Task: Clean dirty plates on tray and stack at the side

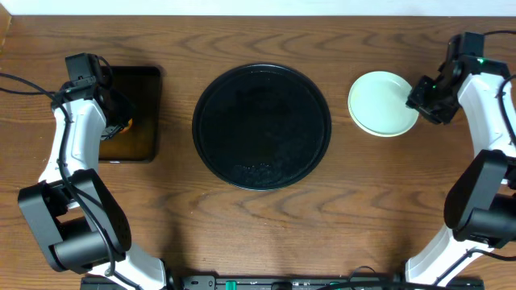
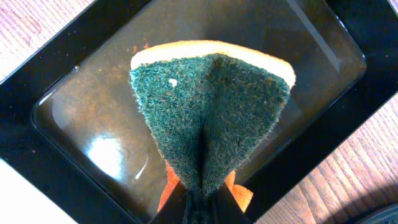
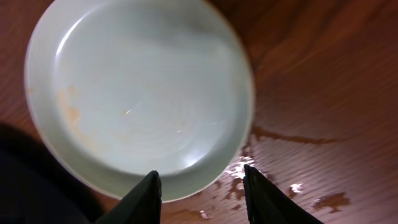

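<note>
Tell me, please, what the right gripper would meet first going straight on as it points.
Probably the near rim of the pale plate, just ahead of the open right gripper; depth is unclear.

No text, labels, brands or numbers I can read in any view. Nothing legible on the plates (image 1: 383, 103), the tray (image 1: 262, 121), the small rectangular tray (image 1: 145, 145), the sponge (image 2: 211, 112) or the bench (image 1: 379, 209).
</note>
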Available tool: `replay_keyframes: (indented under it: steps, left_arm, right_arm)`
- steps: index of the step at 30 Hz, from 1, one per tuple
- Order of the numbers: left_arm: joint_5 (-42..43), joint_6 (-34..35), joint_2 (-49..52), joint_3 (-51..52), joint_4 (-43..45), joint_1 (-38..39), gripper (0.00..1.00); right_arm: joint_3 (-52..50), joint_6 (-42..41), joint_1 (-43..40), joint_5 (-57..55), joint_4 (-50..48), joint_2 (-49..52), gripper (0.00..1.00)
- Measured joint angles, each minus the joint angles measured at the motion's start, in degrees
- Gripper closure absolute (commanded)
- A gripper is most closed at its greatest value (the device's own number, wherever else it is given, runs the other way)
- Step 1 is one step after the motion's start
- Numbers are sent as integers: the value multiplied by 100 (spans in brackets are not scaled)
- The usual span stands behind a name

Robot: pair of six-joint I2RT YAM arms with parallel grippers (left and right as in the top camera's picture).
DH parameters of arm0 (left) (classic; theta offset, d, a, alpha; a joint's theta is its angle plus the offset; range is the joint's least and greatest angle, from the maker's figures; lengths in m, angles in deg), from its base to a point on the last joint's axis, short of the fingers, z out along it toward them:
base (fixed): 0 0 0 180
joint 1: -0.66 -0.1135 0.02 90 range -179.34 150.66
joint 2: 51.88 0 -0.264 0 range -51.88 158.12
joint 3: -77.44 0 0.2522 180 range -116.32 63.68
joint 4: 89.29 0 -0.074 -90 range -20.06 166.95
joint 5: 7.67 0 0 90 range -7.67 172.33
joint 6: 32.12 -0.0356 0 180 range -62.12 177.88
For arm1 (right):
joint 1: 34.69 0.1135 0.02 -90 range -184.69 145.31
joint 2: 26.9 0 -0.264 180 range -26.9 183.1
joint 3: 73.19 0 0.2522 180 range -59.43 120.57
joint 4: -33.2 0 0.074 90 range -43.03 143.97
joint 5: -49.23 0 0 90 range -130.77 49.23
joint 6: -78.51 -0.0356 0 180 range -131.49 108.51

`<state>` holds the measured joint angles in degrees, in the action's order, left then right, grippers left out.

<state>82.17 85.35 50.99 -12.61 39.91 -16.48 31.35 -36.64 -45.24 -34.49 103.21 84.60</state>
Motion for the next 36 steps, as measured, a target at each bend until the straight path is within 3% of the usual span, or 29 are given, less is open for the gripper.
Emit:
replay_keyframes:
  steps: [2, 4, 9, 16, 18, 19, 21, 26, 31, 36]
  left_arm:
    - [0, 0, 0, 0, 2, 0, 92]
    - [2, 0, 0, 0, 0, 0, 92]
    - [0, -2, 0, 0, 72, 0, 92]
    - [2, -48, 11, 529, 804, 0, 91]
    - [2, -48, 22, 684, 876, 0, 83]
    - [2, -39, 31, 704, 925, 0, 59]
    - [2, -66, 31, 706, 1021, 0, 27]
    - [92, 98, 31, 706, 1051, 0, 25]
    - [708, -107, -13, 682, 1051, 0, 24]
    - [1036, -205, -970, 680, 789, 0, 24]
  right_arm:
    - [-2, 170, 133, 356, -42, 0, 57]
    - [-2, 487, 431, 837, -101, 0, 46]
    - [-22, 841, 1720, 1189, -608, 0, 1]
    - [-22, 420, 3593, 131, -1298, 0, 1]
    - [-22, 330, 3952, -216, -1349, 0, 1]
    - [-22, 302, 4140, -382, -1355, 0, 1]
    - [-22, 278, 4365, -549, -1373, 0, 1]
    - [-22, 254, 4631, -739, -1370, 0, 1]
    - [-22, 229, 4614, -752, -1233, 0, 1]
    - [-22, 203, 4599, -732, -1016, -24, 1]
